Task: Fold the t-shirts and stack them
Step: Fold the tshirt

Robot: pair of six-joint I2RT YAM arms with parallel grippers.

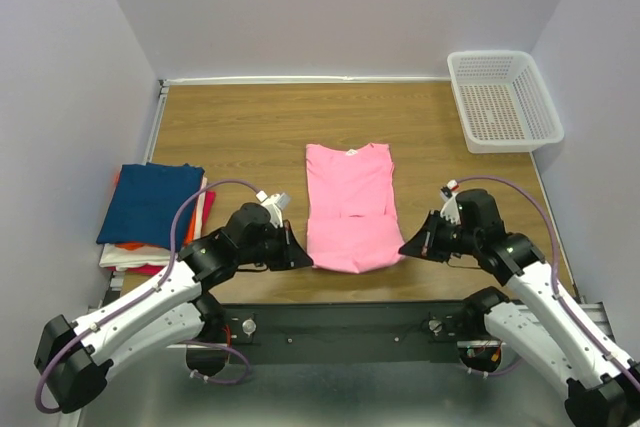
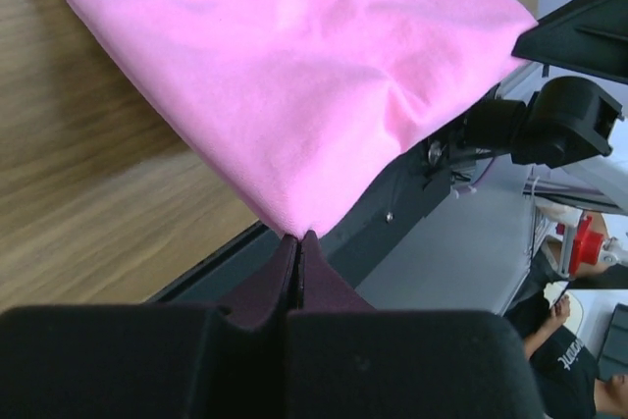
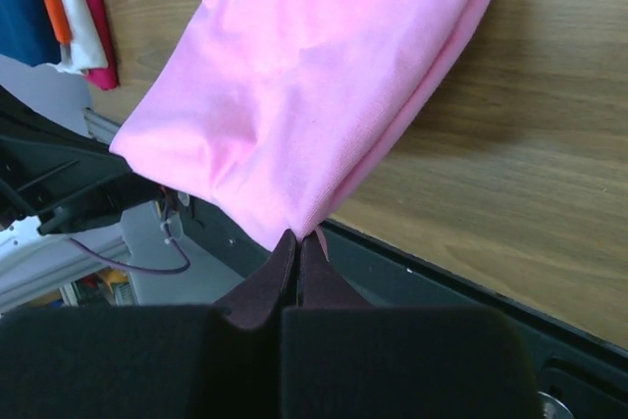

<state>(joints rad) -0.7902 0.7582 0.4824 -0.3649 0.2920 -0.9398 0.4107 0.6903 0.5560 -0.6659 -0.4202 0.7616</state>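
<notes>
You had the bright pink cloth t-shirt (image 1: 348, 209) lying in the middle of the brown wooden table (image 1: 240, 127). It was folded into a narrow panel, with the neckline at 12 o'clock and the hem at 6 o'clock by the table's near edge.

Your left gripper (image 1: 300, 259) sat at the shirt's 7 o'clock corner. In the left wrist view its dark fingers (image 2: 275, 282) were pressed together, pinching the very tip of that pink corner. Your right gripper (image 1: 408, 247) was at the 5 o'clock corner, and the right wrist view showed its fingers (image 3: 319, 282) closed the same way on the tip of the cloth there. Both pinched corners were still over the wood, short of the black rail at the table's front. They were raised clearly off the surface.

At 9 o'clock from the pink shirt, well apart from it, was the stack of folded t-shirts (image 1: 130, 252). A dark blue t-shirt (image 1: 150, 202) lay on top, with orange, red and white edges showing beneath it. The white plastic mesh basket (image 1: 503, 99) stood at 2 o'clock in the far right corner of the table.
</notes>
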